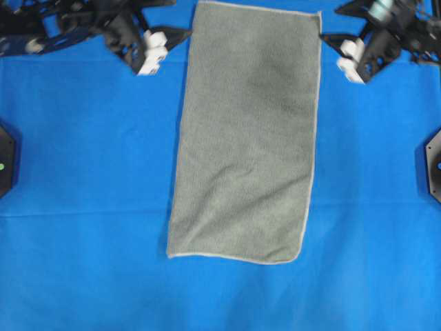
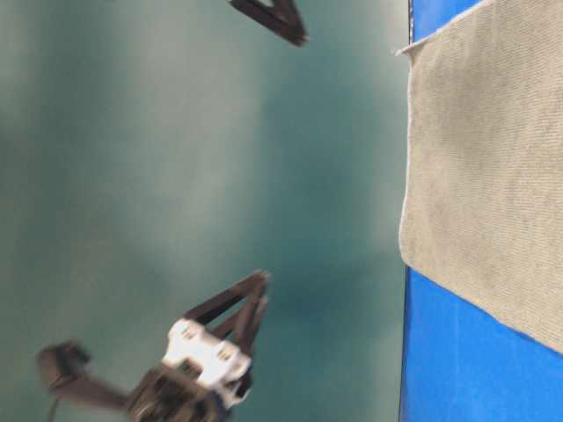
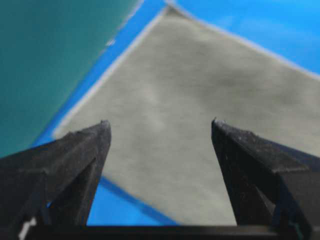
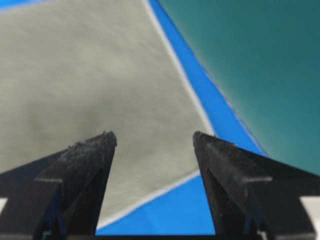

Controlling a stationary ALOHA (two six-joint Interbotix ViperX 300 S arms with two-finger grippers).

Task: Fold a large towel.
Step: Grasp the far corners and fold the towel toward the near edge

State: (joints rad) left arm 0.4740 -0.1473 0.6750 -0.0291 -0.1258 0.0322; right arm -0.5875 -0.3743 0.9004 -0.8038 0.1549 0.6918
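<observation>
Lying flat, towel (image 1: 244,131) long axis top-to-bottom, left claw (image 1: 180,34) and right claw (image 1: 329,39) released

Grey-green towel (image 1: 244,131) with pale hem lies on a bright blue sheet (image 1: 83,172).

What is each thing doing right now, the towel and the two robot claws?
towel: lying flat on the blue sheet, spread out, not held.
left gripper: open, empty, aimed at a towel corner.
right gripper: open, empty, aimed at the other top corner.
</observation>
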